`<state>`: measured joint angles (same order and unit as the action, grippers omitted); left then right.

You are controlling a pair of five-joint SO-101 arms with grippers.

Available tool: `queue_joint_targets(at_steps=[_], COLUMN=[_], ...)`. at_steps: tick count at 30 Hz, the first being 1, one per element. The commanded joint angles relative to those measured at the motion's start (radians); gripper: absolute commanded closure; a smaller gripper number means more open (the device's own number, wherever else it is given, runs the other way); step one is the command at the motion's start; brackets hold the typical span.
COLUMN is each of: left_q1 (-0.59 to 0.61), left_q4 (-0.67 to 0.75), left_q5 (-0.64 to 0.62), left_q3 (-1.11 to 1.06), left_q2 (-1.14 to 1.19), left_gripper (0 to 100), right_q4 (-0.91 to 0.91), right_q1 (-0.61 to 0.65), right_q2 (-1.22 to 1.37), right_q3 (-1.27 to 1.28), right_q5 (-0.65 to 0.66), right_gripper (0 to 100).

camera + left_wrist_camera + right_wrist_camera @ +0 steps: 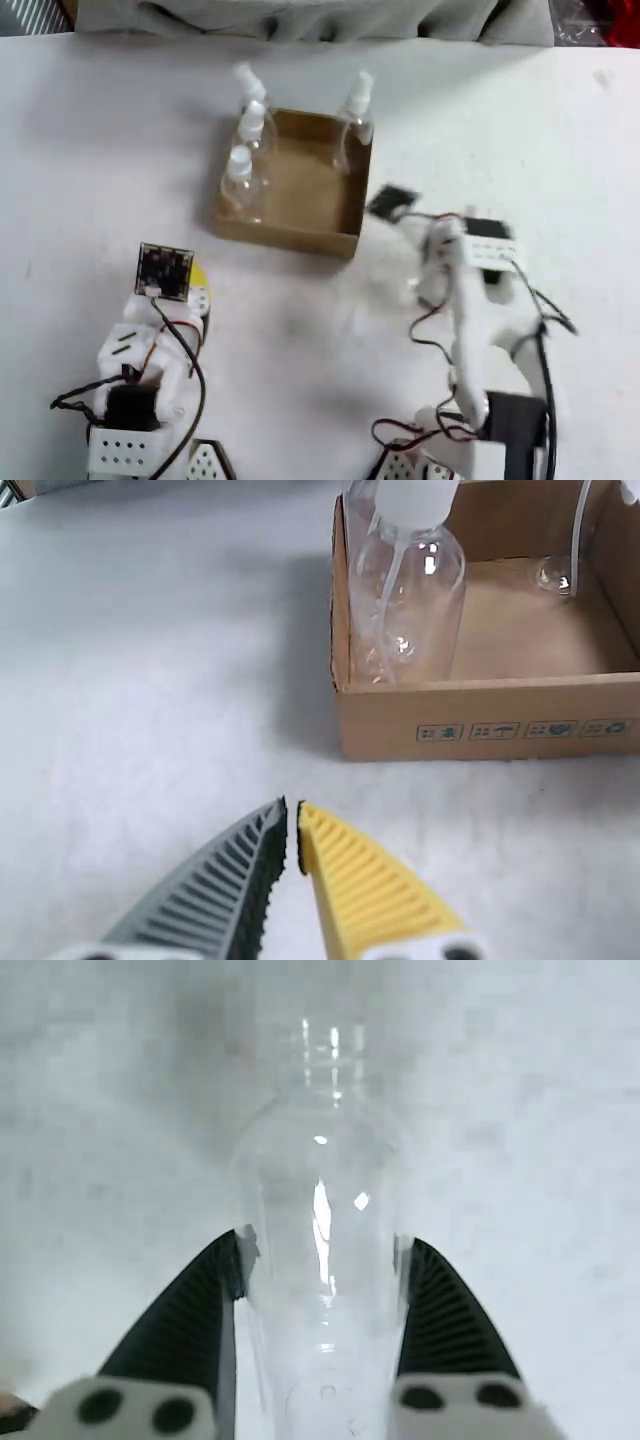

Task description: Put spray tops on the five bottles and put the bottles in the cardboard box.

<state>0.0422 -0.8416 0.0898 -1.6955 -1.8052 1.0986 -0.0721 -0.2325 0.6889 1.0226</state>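
Observation:
The cardboard box [290,238] sits mid-table. Clear bottles with white spray tops stand inside: three along its left wall [240,175] and one in the far right corner [355,110]. My right gripper [322,1245] is shut on a clear bottle [320,1150] whose threaded neck is bare, with no spray top; white table lies behind it. The right arm [470,300] is to the right of the box. My left gripper [292,825], grey and yellow fingers together and empty, rests on the table short of the box's front [480,715], near its left corner bottle [405,600].
A grey cloth [300,20] runs along the table's far edge. Both arm bases and their loose cables [430,340] take up the near edge. Bare white table lies left of the box and between the two arms.

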Motion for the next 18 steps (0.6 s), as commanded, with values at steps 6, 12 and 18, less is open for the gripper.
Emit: queue_joint_targets(at_steps=[6,12,18], left_q1=[0.008,0.008,0.008], left_q4=[-0.002,-0.002,-0.002], left_q5=[0.008,0.008,0.008], left_q3=[0.003,0.003,0.003], left_q2=[-0.027,-0.027,-0.027], left_gripper=[98,98,98], right_q4=[-0.021,-0.137,-0.259], right_q1=[-0.529,-0.727,-0.759], right_q2=[-0.16,-0.058,0.133], right_q3=[-0.008,-0.008,-0.009], right_q5=[0.011,0.011,0.184], right_gripper=[93.3,90.7,77.6])
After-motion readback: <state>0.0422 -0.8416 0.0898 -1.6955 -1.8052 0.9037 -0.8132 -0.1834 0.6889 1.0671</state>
